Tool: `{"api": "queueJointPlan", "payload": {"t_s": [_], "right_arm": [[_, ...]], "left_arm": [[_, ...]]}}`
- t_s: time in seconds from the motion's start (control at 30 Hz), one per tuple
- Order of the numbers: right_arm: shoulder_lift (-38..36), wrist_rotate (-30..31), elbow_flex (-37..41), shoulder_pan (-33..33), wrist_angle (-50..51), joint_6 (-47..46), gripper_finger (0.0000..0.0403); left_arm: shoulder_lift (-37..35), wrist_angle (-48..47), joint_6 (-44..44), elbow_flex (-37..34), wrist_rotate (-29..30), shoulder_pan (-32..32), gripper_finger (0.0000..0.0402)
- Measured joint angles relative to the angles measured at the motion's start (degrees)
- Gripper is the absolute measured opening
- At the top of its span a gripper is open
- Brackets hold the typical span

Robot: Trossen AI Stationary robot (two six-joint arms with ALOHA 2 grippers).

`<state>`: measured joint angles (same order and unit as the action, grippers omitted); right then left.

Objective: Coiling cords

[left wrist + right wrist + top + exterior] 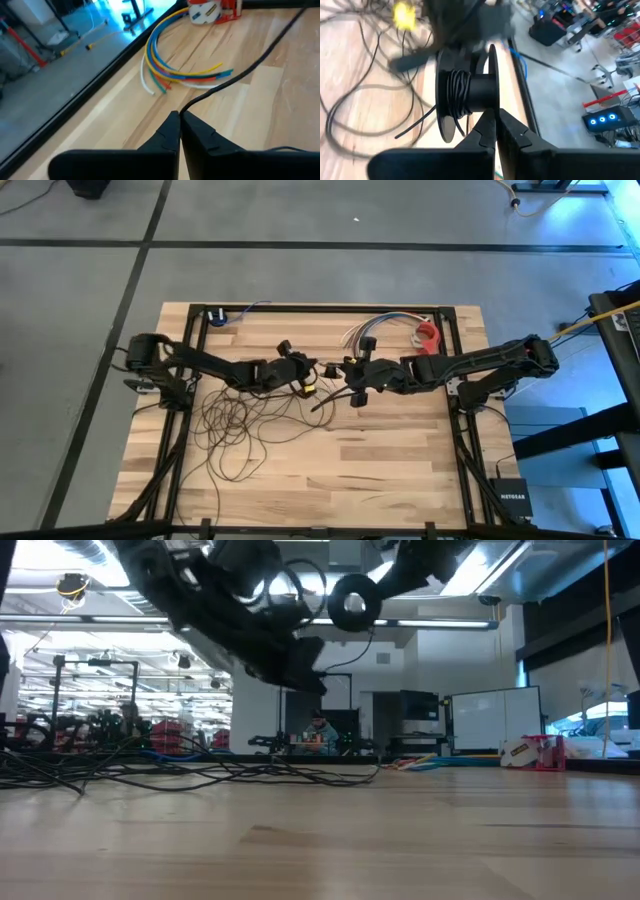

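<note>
The cord [235, 425] lies mostly as a loose tangle of dark loops on the left half of the desk [400, 470], with one strand rising from that heap toward the middle, where the two arms meet above the surface; a few turns of it already sit wound on the hub of a black spool [465, 95], so the winding looks begun but far from done, judging by how much wire is left slack on the wood; the right end effector [496, 117] is clamped shut on the rim of that spool and holds it up off the desk, presumably to keep the hub free for wraps; the left end effector [180, 122] is pinched closed on a single run of the cord, close beside the spool, which suits feeding the strand around the hub under light tension; in the low view the spool [352, 602] hangs well above the desk, the slack cord trailing down to the loops; the bundle of multicoloured wires [365, 330] and the red tape dispenser [430, 335] rest near the far edge, apart from the tangle and not involved.
</note>
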<state>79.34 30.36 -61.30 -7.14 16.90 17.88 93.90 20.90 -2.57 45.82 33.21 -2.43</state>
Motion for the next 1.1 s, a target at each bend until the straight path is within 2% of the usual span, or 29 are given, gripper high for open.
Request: {"api": "queueJointPlan", "payload": {"t_s": [0.13,0.2,0.4,0.57,0.73,0.93,1.1], "right_arm": [[0.0,0.3,0.0,0.0,4.7,-1.5,0.0003],[0.4,2.7,0.0,0.0,6.1,-1.6,0.0003],[2.6,5.4,0.0,0.0,8.7,-1.6,0.0003],[4.9,8.5,0.0,0.0,9.0,-1.6,0.0003],[6.2,17.5,0.0,0.3,5.5,-1.0,0.0003],[6.2,17.9,0.0,2.4,-4.4,-0.8,0.0003],[6.2,13.5,0.0,3.2,-12.6,0.4,0.0003]], "left_arm": [[-5.2,-5.3,-2.4,0.0,0.0,1.5,0.0006],[-7.5,-6.1,-2.7,0.0,0.0,2.8,0.0003],[-12.6,-5.1,-2.6,0.0,-0.2,6.3,0.0006],[-13.7,-4.7,-3.4,0.0,-0.1,7.8,0.0002],[-13.7,-0.8,-3.5,0.0,-4.5,8.8,0.0006],[-12.9,5.3,-3.2,0.0,-9.3,9.0,0.0003],[-10.3,12.3,-3.0,0.0,-9.8,9.1,0.0005]]}}
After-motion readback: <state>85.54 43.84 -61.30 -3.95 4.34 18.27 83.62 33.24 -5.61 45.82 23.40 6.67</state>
